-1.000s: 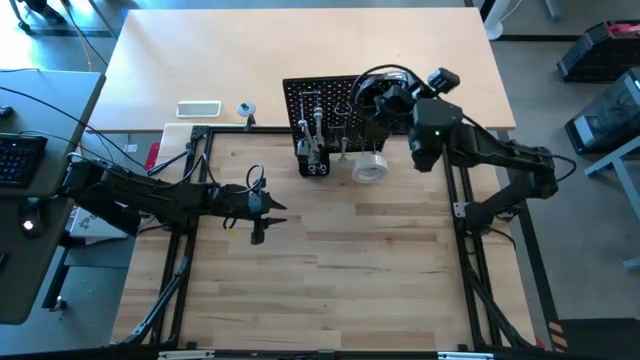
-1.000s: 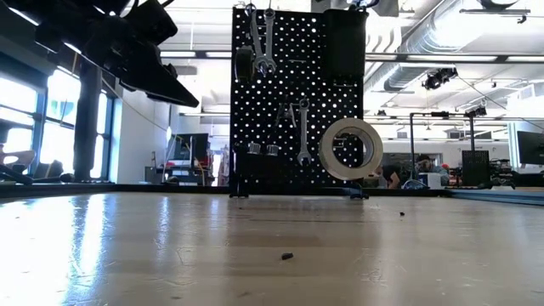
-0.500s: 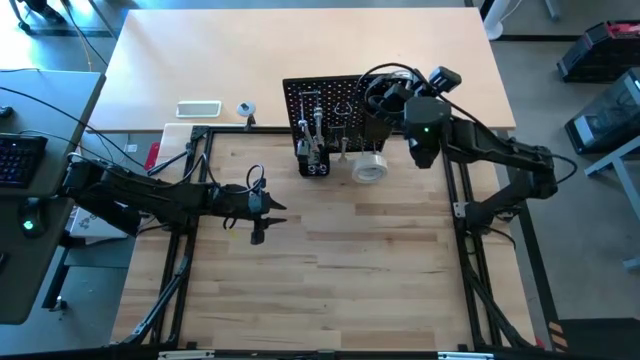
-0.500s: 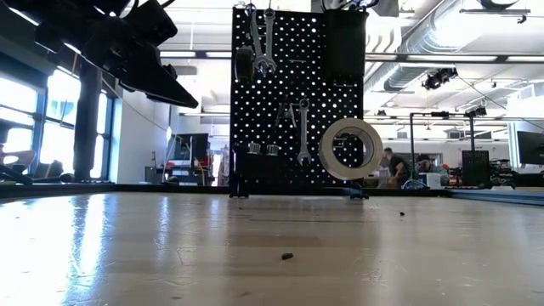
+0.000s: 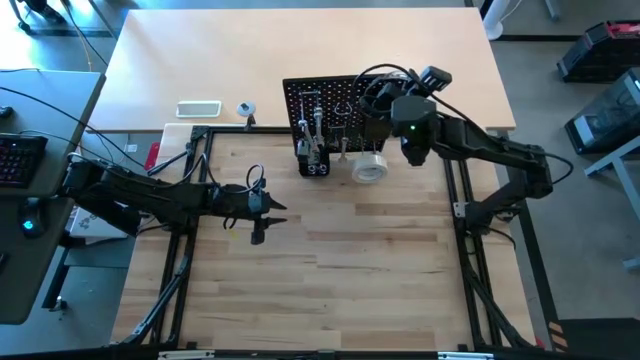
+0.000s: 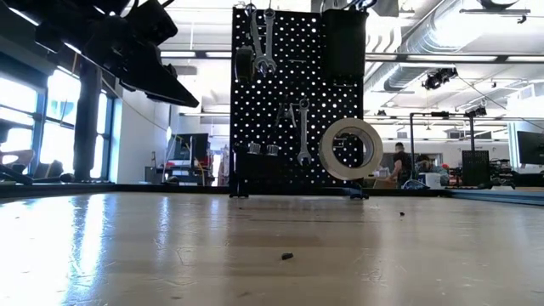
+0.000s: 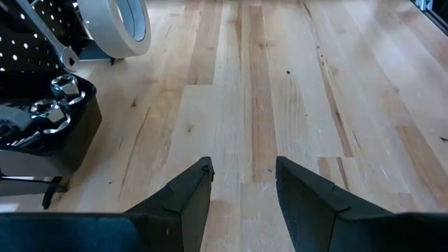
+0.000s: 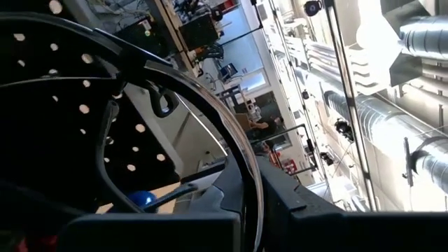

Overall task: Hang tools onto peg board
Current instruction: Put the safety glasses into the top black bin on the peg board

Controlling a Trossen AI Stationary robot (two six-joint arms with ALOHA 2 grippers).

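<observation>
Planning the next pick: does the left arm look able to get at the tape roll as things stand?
Probably yes: bare wood lies between the open left tool and the tape roll at the peg board; the right tool is higher up.

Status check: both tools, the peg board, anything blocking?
Left tool open, empty, over bare table. Right tool shut at peg board top. Tape roll, wrenches hung. Nothing blocking.

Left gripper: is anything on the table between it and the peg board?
Nothing visible does. The left gripper hangs open and empty over bare wood; the stretch to the peg board holds no objects. The tape roll already hangs at the board's right, where the right gripper works.
</observation>
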